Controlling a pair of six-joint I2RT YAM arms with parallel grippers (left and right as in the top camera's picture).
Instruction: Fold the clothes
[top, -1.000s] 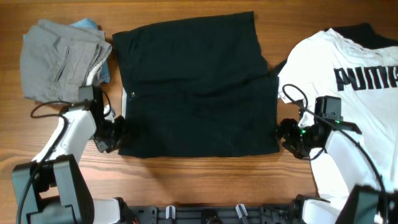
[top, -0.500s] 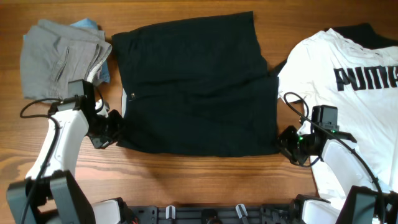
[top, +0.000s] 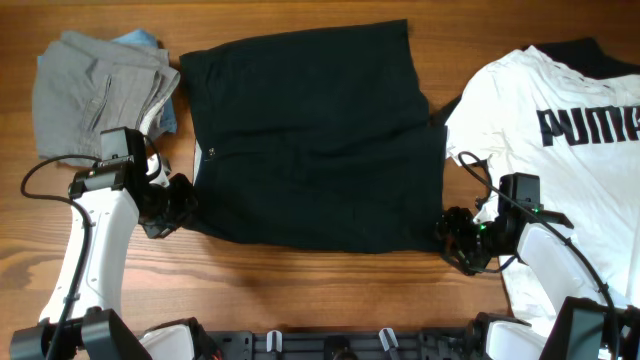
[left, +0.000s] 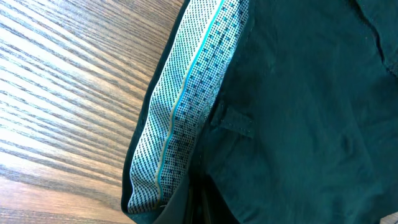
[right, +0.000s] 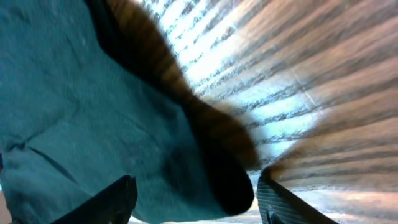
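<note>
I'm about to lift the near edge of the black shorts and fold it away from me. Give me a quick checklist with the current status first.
1. Left gripper shut on the black shorts at their near left corner: ok.
2. Right gripper clamped on the near right corner: not ok; its jaws stand open with the fabric edge between them.
3. Black shorts spread flat: ok.
4. Grey shorts out of the fold path: ok; they lie apart, further left.
5. White PUMA T-shirt free of the black shorts: cannot tell; its edge meets their right side.
</note>
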